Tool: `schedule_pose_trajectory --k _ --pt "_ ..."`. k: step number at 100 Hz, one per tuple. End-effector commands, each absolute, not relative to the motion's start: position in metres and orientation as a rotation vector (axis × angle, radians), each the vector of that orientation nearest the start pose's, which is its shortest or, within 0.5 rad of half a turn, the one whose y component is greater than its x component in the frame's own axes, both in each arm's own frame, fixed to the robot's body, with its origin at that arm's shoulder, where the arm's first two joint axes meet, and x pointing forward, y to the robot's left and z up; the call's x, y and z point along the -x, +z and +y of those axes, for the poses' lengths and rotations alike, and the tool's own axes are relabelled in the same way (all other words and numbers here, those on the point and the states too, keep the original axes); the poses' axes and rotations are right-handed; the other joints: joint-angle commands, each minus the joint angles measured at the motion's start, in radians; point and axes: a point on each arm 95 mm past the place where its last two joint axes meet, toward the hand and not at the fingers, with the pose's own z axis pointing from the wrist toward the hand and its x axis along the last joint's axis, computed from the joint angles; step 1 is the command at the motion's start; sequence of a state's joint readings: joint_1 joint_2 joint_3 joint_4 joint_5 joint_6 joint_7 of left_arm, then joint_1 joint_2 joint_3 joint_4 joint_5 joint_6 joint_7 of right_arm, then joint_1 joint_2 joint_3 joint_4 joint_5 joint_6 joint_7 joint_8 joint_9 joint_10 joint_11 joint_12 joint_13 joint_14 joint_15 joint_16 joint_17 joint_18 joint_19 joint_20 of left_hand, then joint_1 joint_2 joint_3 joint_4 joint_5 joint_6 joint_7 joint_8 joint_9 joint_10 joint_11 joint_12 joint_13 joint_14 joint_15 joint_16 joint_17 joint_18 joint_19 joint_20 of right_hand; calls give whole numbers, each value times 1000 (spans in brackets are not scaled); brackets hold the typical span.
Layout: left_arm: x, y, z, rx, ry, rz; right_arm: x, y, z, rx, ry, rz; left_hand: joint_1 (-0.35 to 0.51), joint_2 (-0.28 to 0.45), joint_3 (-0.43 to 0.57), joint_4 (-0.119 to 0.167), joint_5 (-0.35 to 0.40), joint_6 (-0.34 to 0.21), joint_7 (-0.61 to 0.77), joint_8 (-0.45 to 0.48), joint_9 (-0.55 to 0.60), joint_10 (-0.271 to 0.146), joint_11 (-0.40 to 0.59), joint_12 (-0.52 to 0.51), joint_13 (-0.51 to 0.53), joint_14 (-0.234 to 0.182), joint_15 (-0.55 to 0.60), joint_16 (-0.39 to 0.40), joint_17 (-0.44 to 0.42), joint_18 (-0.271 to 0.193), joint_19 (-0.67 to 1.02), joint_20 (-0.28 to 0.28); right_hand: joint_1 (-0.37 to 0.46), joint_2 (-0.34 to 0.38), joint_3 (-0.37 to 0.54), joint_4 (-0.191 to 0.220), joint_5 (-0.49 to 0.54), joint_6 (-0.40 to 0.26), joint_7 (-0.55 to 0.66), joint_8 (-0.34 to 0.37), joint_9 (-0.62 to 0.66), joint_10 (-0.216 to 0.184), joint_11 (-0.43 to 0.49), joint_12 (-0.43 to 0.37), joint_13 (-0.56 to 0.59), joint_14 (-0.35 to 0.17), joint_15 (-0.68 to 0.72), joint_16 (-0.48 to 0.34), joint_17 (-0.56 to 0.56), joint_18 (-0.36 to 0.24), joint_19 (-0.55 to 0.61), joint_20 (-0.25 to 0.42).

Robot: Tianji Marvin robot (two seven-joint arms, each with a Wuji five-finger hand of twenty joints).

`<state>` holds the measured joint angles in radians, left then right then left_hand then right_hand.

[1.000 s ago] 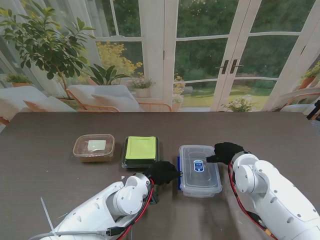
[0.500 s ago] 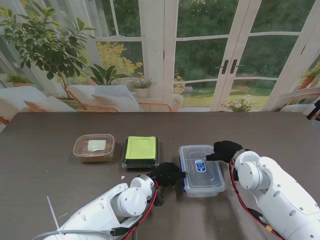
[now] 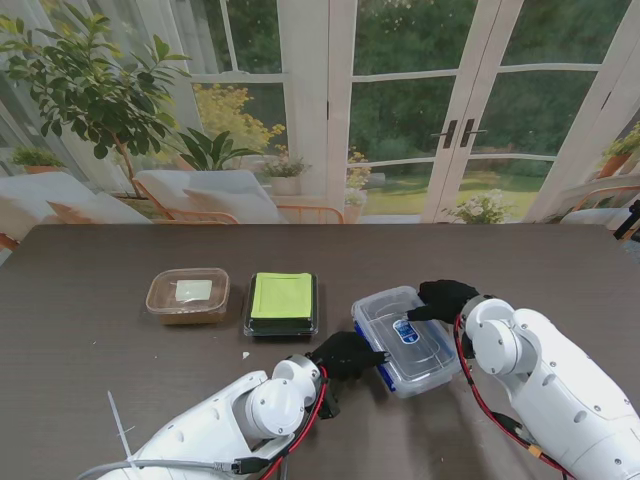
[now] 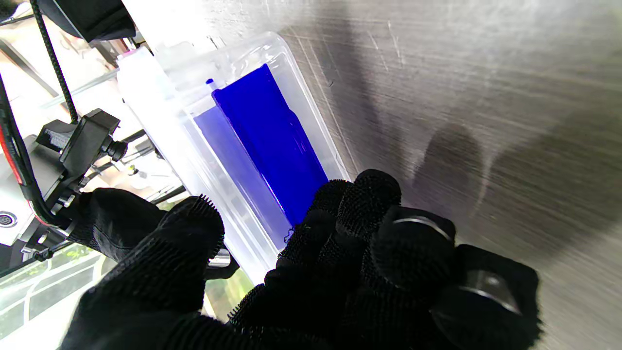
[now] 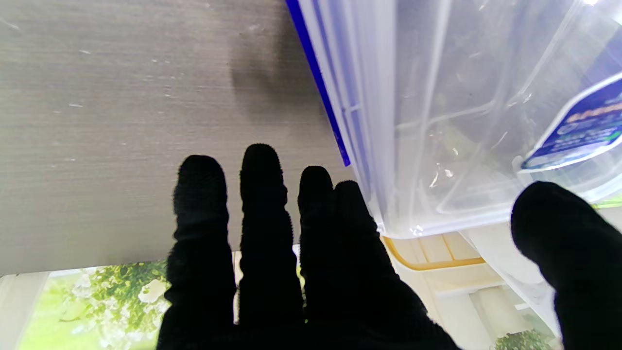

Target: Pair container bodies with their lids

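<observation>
The clear lidded container (image 3: 406, 341) lay skewed on the dark surface (image 3: 90, 330); the left hand (image 3: 347, 355) touched its near-left edge; the right hand (image 3: 445, 299) touched its far-right corner; a green-lidded container (image 3: 281, 303) and an amber container (image 3: 188, 294) stood to the left.

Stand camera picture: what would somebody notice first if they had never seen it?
Probably the clear plastic box with blue clips and a blue label, sitting crooked between the two black-gloved hands: the left hand at its near-left side and the right hand at its far-right corner. Next, the bright green lid on the black container, left of it on the dark table.
</observation>
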<state>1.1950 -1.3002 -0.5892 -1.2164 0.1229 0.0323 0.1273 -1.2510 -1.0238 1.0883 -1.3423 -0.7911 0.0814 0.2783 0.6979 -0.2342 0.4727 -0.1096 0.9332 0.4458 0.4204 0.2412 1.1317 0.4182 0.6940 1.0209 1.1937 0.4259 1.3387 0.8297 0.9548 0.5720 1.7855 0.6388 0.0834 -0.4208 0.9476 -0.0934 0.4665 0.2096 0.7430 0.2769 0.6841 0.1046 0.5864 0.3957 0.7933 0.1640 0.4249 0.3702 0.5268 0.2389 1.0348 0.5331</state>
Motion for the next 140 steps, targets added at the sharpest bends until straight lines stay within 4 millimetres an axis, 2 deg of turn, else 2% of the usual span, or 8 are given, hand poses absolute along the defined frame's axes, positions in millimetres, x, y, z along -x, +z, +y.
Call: schedule_pose_trajectory --k 1,22,37,47,85,101,116,140 --pt "-399 -391 -198 2003 -1915 1527 -471 -335 -36 -1508 1200 1691 41 27 44 30 -29 -55 -94 -27 6 -15 1 6 2 47 1 21 -6 27 66 28 -9 -26 12 2 14 -223 40 15 1 -56 12 11 10 -12 12 10 -228 11 28 -10" --pt "-398 -381 -177 1966 -1882 1480 -471 -334 -40 -1499 1193 1694 33 33 31 33 -36 -72 -115 -37 3 -14 -31 -17 -4 56 -32 14 -16 36 48 48 -4 -40 7 1 -11 -234 28 11 -8 -56 11 10 4 -18 10 8 -235 13 25 -10" --pt "-401 -377 -160 1954 -1843 1412 -470 -335 -41 -1494 1189 1707 36 37 14 36 -45 -82 -134 -40 -31 2 -184 -159 -66 115 -172 -15 -81 67 -24 93 6 -65 9 -2 -24 -236 22 9 -19 -58 8 9 -4 -20 7 7 -243 10 19 -10" --pt "-405 -376 -153 1960 -1820 1355 -469 -336 -41 -1488 1185 1720 35 38 11 37 -55 -78 -145 -41 -41 10 -216 -196 -82 134 -213 -24 -99 77 -48 113 8 -75 5 -6 -41 -237 15 6 -28 -62 7 8 -9 -22 5 6 -247 8 16 -10" --pt "-409 -387 -138 1995 -1729 1307 -471 -336 -44 -1473 1184 1715 33 41 7 37 -110 -45 -196 -65 -35 18 -213 -205 -71 145 -220 -24 -95 94 -60 138 14 -89 0 -10 -104 -228 -1 -3 -55 -61 10 9 -22 -23 5 7 -254 5 11 -5" --pt "-411 -390 -138 2040 -1722 1302 -471 -337 -45 -1471 1188 1714 32 48 -10 39 -143 -75 -285 -115 -35 18 -172 -165 -72 137 -196 -12 -95 92 -65 151 14 -91 2 -10 -100 -232 1 -5 -55 -62 12 8 -22 -23 7 7 -254 4 10 -2" --pt "-413 -393 -138 2080 -1711 1315 -471 -337 -45 -1472 1190 1713 26 59 -33 41 -149 -137 -342 -147 -24 13 -104 -93 -61 118 -151 3 -91 77 -58 150 15 -92 5 -10 -101 -232 -1 -8 -56 -61 12 6 -22 -24 7 7 -255 5 8 0" --pt "-413 -398 -142 2174 -1703 1312 -470 -338 -44 -1473 1192 1718 19 77 -64 43 -178 -211 -355 -152 -38 20 -100 -73 -81 125 -152 7 -105 76 -66 146 10 -96 -16 -15 -144 -215 -16 -15 -73 -61 8 4 -32 -24 4 6 -261 5 3 2"
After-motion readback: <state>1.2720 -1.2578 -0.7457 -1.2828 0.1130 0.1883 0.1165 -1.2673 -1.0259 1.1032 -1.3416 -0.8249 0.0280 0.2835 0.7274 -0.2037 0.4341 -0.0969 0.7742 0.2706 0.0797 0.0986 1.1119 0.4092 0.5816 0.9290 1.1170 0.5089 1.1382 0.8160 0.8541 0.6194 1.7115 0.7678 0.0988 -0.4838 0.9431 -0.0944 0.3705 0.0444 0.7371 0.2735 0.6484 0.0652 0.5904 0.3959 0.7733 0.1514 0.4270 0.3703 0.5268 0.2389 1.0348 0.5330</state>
